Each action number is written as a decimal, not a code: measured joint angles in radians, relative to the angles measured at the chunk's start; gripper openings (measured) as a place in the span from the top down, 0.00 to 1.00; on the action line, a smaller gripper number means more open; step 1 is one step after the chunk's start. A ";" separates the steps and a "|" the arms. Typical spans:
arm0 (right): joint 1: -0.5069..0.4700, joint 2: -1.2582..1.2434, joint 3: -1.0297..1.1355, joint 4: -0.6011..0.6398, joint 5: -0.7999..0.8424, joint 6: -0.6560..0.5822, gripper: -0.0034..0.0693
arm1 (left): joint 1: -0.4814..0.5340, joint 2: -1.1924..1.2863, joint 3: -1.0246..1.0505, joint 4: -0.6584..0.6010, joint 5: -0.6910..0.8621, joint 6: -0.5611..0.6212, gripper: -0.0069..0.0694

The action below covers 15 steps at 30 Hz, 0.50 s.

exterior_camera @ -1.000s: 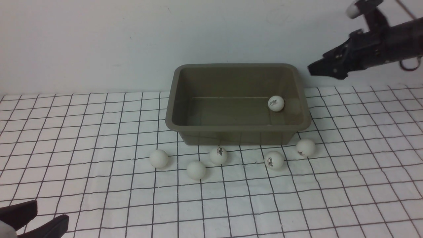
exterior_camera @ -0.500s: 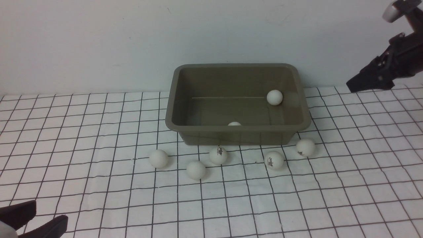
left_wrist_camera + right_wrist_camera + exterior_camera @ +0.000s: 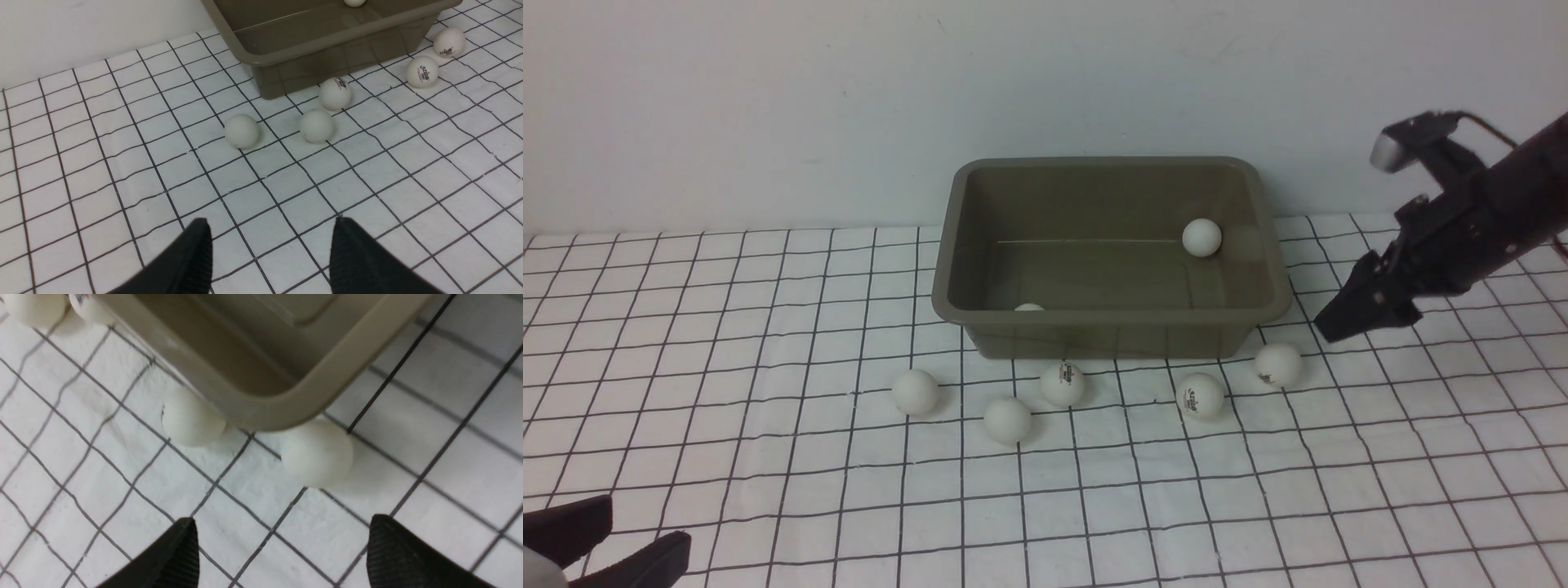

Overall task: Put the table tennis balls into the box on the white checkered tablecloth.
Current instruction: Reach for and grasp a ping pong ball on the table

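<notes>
The olive-grey box [image 3: 1111, 317] stands at the back of the white checkered tablecloth [image 3: 768, 327]. Two table tennis balls are inside: one [image 3: 1201, 238] at the far right, one [image 3: 1029, 308] half hidden behind the front wall. Several more lie in a row before the box, from the leftmost [image 3: 916, 391] to the rightmost [image 3: 1277, 364]. My right gripper [image 3: 1331, 327] is open, low beside the box's right front corner [image 3: 261, 412]. Its fingers stand just short of the rightmost ball [image 3: 317, 453], apart from it. My left gripper [image 3: 271, 222] is open and empty at the near left.
A pale wall runs right behind the box. The box's flared rim stops short of the ball [image 3: 192, 422] next to the rightmost one. Bare cloth stretches from the left gripper [image 3: 645, 523] to the row of balls [image 3: 316, 125].
My right arm has swung out to the right and come down from high up to the box's right front corner. A ball inside the box rolled left along the front wall. Left arm still.
</notes>
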 joint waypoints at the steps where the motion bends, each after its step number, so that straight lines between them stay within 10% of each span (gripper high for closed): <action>1: 0.002 0.000 0.006 0.000 -0.005 0.000 0.27 | 0.000 0.000 0.000 0.000 0.000 0.000 0.44; 15: 0.124 0.000 0.157 0.003 -0.361 -0.052 0.27 | 0.000 0.000 0.000 0.000 0.000 0.000 0.44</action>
